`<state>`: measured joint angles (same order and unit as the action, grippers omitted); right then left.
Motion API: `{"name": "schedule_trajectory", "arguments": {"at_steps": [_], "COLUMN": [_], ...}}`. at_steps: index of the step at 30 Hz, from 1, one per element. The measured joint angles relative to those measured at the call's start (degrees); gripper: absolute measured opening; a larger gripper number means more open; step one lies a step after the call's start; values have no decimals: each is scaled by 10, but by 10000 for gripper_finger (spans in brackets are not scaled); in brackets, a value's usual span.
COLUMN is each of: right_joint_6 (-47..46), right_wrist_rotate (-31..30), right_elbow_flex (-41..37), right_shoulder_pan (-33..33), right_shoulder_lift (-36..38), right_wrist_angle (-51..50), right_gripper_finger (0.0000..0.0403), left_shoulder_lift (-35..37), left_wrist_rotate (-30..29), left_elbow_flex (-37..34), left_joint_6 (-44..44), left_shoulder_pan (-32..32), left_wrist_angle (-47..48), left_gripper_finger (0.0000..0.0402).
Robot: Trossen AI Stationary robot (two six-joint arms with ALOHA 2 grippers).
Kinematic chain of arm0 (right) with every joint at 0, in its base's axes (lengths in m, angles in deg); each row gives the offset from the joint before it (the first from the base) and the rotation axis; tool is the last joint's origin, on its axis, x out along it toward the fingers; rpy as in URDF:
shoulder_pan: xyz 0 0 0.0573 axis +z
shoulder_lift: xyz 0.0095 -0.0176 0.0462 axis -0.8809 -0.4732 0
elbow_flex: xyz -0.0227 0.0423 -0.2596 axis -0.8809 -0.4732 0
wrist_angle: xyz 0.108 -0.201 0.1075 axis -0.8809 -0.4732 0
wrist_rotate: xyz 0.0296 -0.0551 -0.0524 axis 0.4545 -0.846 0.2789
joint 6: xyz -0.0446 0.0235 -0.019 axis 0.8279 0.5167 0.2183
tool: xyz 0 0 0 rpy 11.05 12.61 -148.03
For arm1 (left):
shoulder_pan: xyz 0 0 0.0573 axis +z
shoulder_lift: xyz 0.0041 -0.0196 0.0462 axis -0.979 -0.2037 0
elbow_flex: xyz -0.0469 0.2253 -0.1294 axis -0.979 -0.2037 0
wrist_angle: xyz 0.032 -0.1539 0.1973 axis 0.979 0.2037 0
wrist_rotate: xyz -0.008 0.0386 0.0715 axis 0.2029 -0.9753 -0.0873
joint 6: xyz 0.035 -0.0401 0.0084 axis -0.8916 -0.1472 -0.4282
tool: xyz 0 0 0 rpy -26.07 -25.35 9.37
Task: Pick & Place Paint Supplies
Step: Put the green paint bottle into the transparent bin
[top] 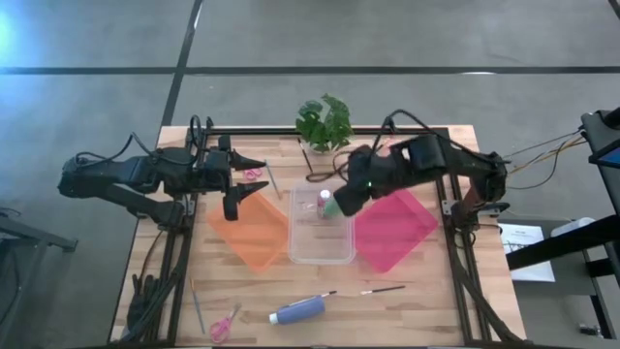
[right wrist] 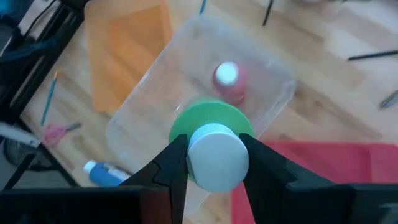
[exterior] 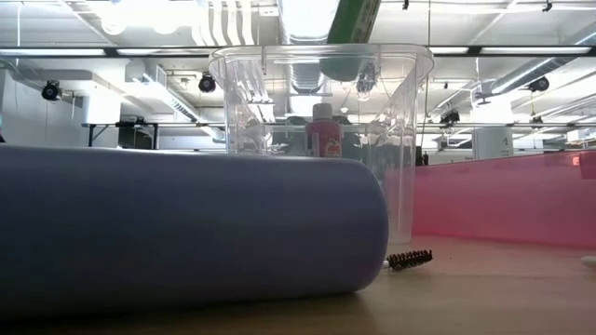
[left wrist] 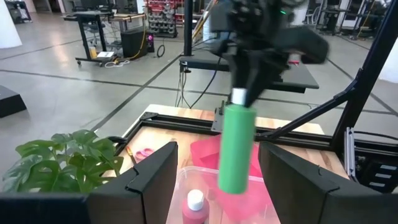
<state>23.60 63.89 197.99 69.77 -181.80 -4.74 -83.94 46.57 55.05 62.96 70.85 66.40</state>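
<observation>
My right gripper (right wrist: 214, 152) is shut on a green paint bottle (left wrist: 236, 146) and holds it in the air over a clear plastic container (top: 322, 242) at the table's middle. A pink paint bottle (right wrist: 227, 84) stands upright inside that container. A blue bottle (top: 300, 309) lies on its side near the front edge. My left gripper (top: 258, 175) hovers open over the far left of the table, above the orange tray's far corner, holding nothing. My right gripper pinches the green bottle's white cap (right wrist: 217, 158), at the bottle's top end, between its two fingers. The fingers slant down from above. The bottle hangs below them, slightly tilted, clear of the container and the pink bottle.
An orange tray (top: 254, 233) lies left of the container and a pink tray (top: 392, 231) right of it. A leafy plant (top: 325, 121) stands at the far edge. Pink scissors (top: 225, 325) and thin brushes (top: 373, 290) lie near the front; another pair of scissors (top: 252, 174) lies at the far left.
</observation>
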Motion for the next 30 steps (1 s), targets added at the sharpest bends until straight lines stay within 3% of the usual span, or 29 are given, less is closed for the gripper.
{"name": "schedule_trajectory", "arguments": {"at_steps": [9,30], "right_joint_6": [-37,19], "right_wrist_rotate": [-1,26], "right_elbow_flex": [0,0], "right_shoulder_pan": [29,16], "right_shoulder_lift": [-13,-110], "right_wrist_angle": [0,8], "right_gripper_finger": [113,113], "left_shoulder_lift": [0,0], "left_wrist_rotate": [0,-4], "left_elbow_flex": [0,0], "left_joint_6": [0,-2], "left_shoulder_pan": [0,0], "left_wrist_angle": [0,4], "left_gripper_finger": [232,232]}}
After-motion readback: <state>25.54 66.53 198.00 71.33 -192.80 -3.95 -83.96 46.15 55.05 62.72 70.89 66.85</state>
